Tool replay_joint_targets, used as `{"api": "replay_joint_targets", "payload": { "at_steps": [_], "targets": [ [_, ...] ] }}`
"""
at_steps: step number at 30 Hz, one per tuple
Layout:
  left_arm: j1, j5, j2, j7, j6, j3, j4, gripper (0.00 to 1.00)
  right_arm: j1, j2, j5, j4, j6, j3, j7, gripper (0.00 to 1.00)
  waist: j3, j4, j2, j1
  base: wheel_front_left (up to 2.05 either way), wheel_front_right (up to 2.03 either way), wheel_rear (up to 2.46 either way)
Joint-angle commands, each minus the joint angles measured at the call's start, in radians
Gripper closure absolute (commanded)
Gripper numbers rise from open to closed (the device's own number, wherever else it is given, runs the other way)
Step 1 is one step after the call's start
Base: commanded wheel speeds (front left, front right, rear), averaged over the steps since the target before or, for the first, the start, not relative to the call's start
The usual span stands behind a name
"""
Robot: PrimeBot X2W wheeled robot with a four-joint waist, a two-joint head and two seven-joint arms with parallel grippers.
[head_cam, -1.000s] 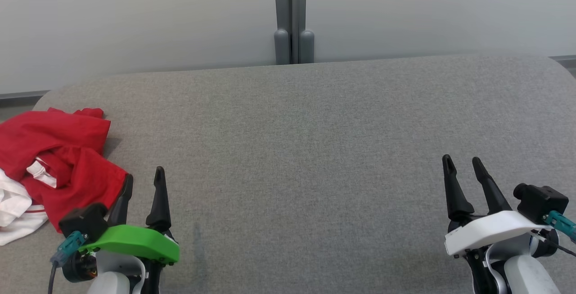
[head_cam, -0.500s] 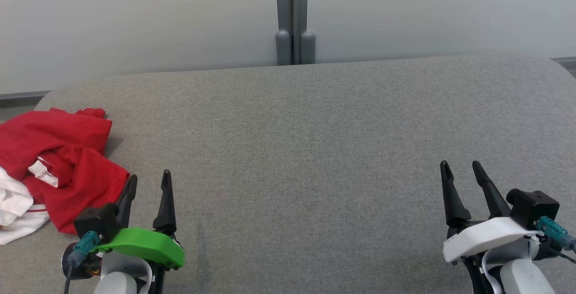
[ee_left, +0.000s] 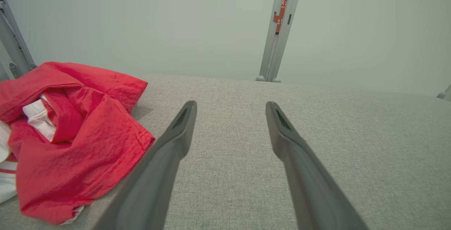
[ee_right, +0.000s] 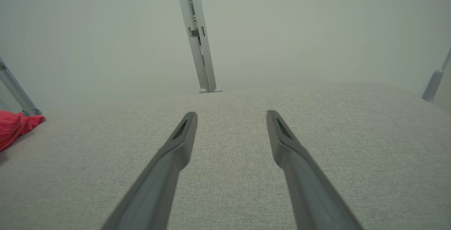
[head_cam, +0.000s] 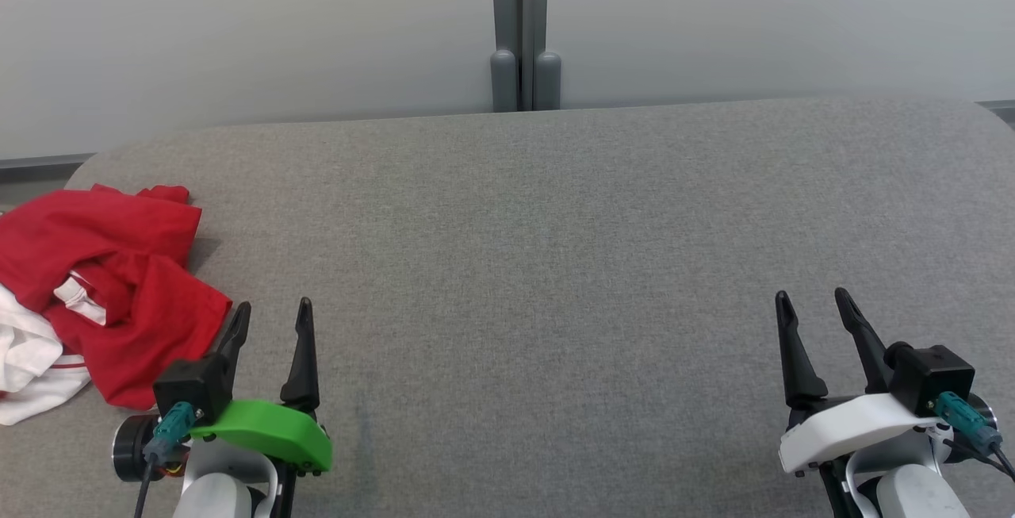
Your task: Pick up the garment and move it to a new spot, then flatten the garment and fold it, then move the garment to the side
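A crumpled red garment [head_cam: 119, 264] with white trim lies bunched at the far left of the grey padded table [head_cam: 555, 248]. In the left wrist view the red garment [ee_left: 74, 135] sits just left of my left finger. My left gripper [head_cam: 273, 310], under its green cover, hovers open just right of the cloth's near edge, nothing between its fingers. My right gripper [head_cam: 813, 300], under its white cover, stands open at the lower right, far from the cloth. A red corner of the garment [ee_right: 16, 126] shows at the left edge of the right wrist view.
A pale wall with a grey vertical post [head_cam: 519, 26] runs behind the table's far edge. The table's rounded left end [head_cam: 79, 173] lies close to the cloth. White fabric [head_cam: 28, 359] lies tucked under the red cloth at the left edge.
The right gripper has drawn back a little toward the bottom of the head view, the left shifting slightly right. The whole picture has shifted a little, so the camera moved. The garment lies as before.
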Motion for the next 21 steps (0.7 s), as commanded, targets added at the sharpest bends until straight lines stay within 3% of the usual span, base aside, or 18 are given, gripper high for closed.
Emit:
{"api": "replay_joint_targets", "payload": {
  "at_steps": [1, 21],
  "targets": [
    [-0.019, 0.022, -0.001, -0.009, -0.006, 0.000, 0.001, 0.00, 0.011, -0.001, -0.025, -0.005, 0.000, -0.003, -0.009, 0.00, 0.001, 0.002, 0.0000, 0.0000, 0.00, 0.00, 0.00],
    [-0.027, 0.093, -0.010, -0.039, -0.012, 0.012, 0.020, 0.00, 0.034, 0.013, -0.121, -0.014, 0.000, -0.039, -0.040, 0.00, 0.005, 0.020, 0.0000, 0.0000, 0.00, 0.00, 0.00]
  ]
}}
